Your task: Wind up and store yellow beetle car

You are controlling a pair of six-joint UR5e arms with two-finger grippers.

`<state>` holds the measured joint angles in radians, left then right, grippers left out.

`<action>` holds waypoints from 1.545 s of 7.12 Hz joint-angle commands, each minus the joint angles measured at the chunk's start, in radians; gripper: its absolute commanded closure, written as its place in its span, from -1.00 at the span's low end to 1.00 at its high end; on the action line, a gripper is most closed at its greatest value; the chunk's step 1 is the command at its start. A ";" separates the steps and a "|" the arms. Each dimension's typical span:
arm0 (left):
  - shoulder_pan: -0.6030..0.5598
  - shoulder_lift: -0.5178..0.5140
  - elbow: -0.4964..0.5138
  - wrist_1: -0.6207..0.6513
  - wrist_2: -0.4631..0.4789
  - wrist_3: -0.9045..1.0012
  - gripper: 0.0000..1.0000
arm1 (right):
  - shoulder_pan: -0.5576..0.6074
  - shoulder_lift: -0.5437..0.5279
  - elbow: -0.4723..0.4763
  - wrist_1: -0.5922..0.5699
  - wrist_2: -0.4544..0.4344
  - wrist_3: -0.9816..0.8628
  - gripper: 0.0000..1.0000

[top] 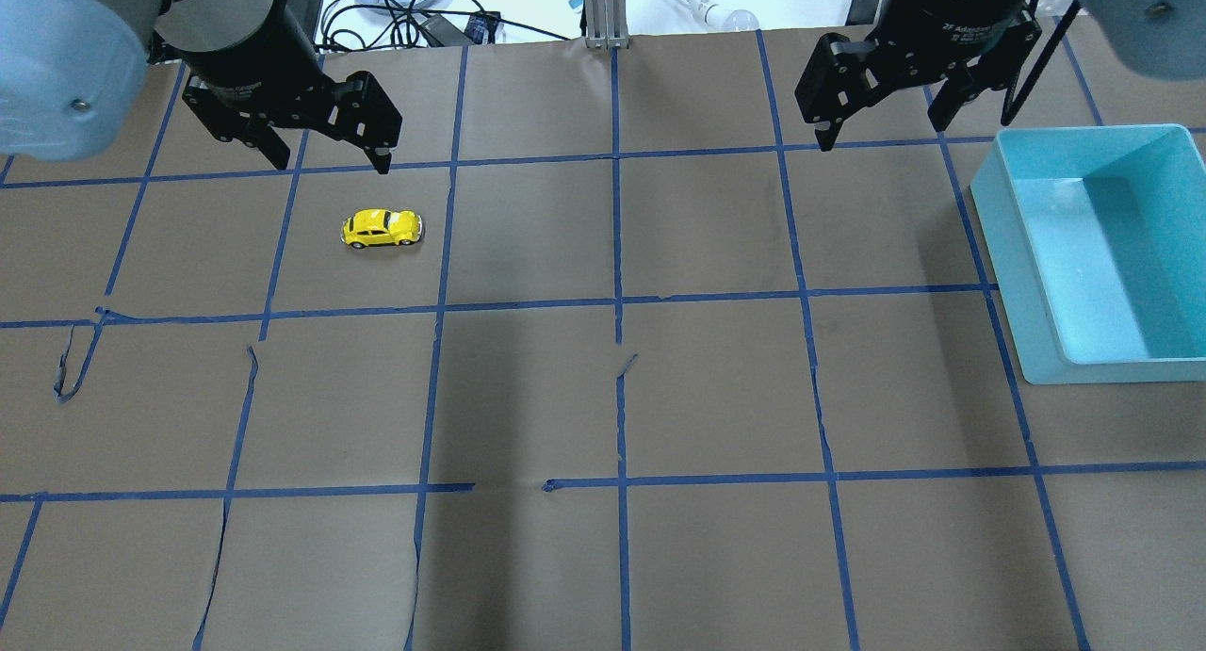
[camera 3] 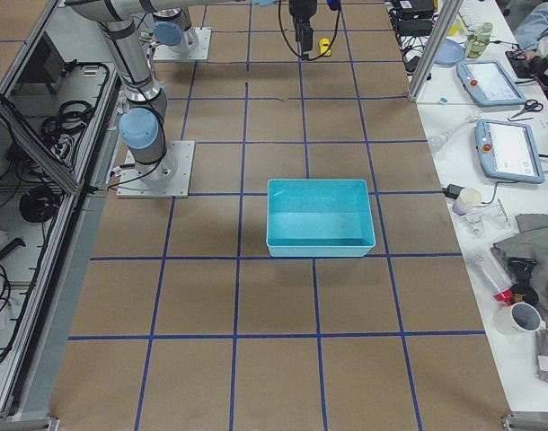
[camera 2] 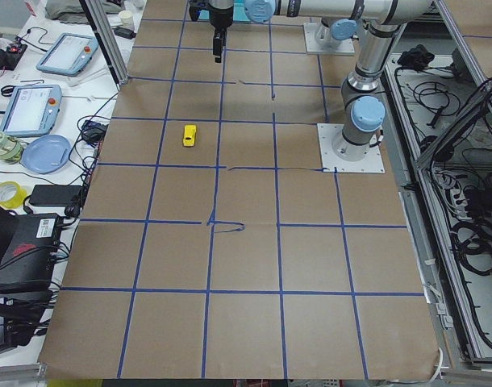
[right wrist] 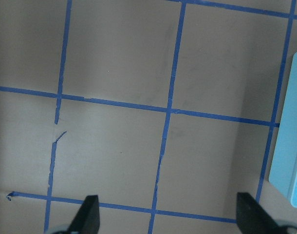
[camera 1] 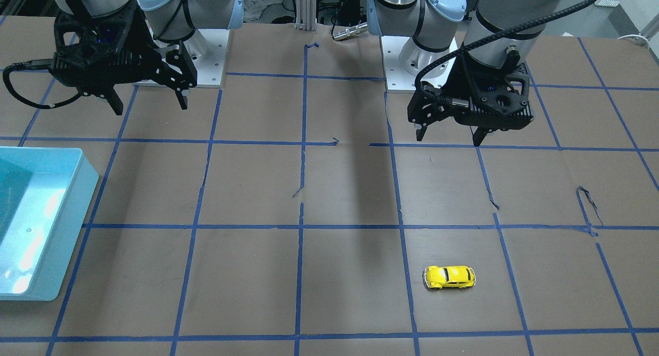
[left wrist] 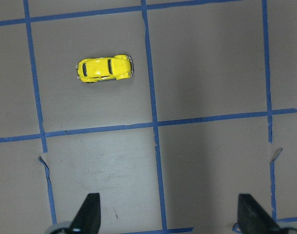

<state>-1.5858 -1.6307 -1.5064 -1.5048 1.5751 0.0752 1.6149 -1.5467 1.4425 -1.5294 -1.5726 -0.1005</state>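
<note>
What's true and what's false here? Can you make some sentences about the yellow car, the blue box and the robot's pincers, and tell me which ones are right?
1. The yellow car stands on its wheels on the table. True.
2. The left pincer is gripping the car. False: it is open, and the car sits apart from it.
3. The car is inside the blue box. False: the car is on the table, far from the box, on the left arm's side.
4. The right pincer is open and holds nothing. True.
</note>
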 commanded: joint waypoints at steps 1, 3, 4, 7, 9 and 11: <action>0.000 -0.001 -0.002 0.000 0.000 0.000 -1.00 | 0.000 -0.001 0.001 0.000 0.002 -0.001 -1.00; 0.000 -0.006 -0.002 0.000 -0.004 0.000 -1.00 | 0.000 0.000 0.001 0.000 0.002 -0.001 -1.00; 0.000 -0.008 -0.002 -0.002 0.000 0.000 -1.00 | 0.000 -0.001 0.004 0.000 0.000 -0.001 -1.00; 0.012 -0.028 -0.003 0.003 0.005 0.014 -1.00 | -0.004 -0.010 0.015 0.000 -0.009 0.001 -1.00; 0.010 -0.012 -0.029 0.006 -0.003 0.009 -1.00 | 0.000 -0.012 0.027 -0.009 -0.003 -0.001 -1.00; 0.010 -0.011 -0.031 0.005 0.008 0.009 -1.00 | -0.003 -0.012 0.027 -0.009 -0.001 -0.002 -1.00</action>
<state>-1.5753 -1.6416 -1.5350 -1.4993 1.5791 0.0854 1.6131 -1.5580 1.4687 -1.5378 -1.5759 -0.1021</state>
